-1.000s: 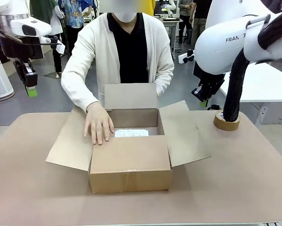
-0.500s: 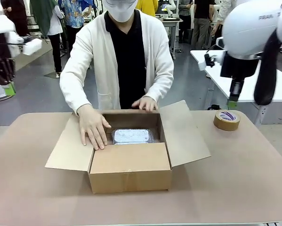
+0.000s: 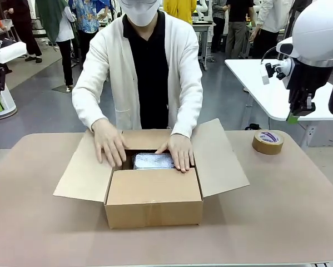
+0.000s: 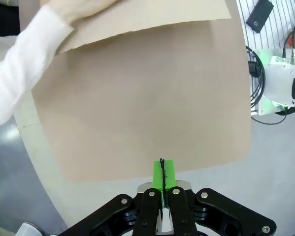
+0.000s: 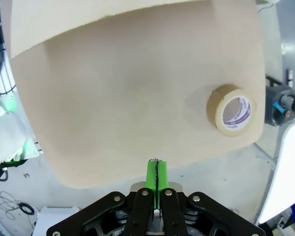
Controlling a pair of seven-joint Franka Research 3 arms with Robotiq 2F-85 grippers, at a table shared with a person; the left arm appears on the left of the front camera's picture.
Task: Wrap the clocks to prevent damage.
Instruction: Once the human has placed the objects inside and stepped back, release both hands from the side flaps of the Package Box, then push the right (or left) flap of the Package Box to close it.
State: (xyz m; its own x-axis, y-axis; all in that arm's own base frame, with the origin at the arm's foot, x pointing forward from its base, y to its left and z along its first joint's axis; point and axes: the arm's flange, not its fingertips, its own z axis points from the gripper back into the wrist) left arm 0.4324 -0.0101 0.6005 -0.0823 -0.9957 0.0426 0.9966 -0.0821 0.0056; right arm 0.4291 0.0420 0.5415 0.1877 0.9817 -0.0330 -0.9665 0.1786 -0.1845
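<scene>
My left hand (image 4: 162, 169) and right hand (image 5: 157, 172) are each pressed together, low in their frames above the desk (image 3: 277, 200). The clocks (image 3: 153, 161) lie mid-frame inside the cardboard box (image 3: 154, 200), with a person's hand (image 3: 180, 152) at their right edge.

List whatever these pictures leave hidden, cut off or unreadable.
- Front view: the flat bundle in silvery translucent wrap is partly covered by a person's hand and the near flap of the brown cardboard box. Its contents cannot be made out.
- Front view: that flap hides the box floor.
- Right wrist view: the print on the brown tape roll is too small to read.
</scene>
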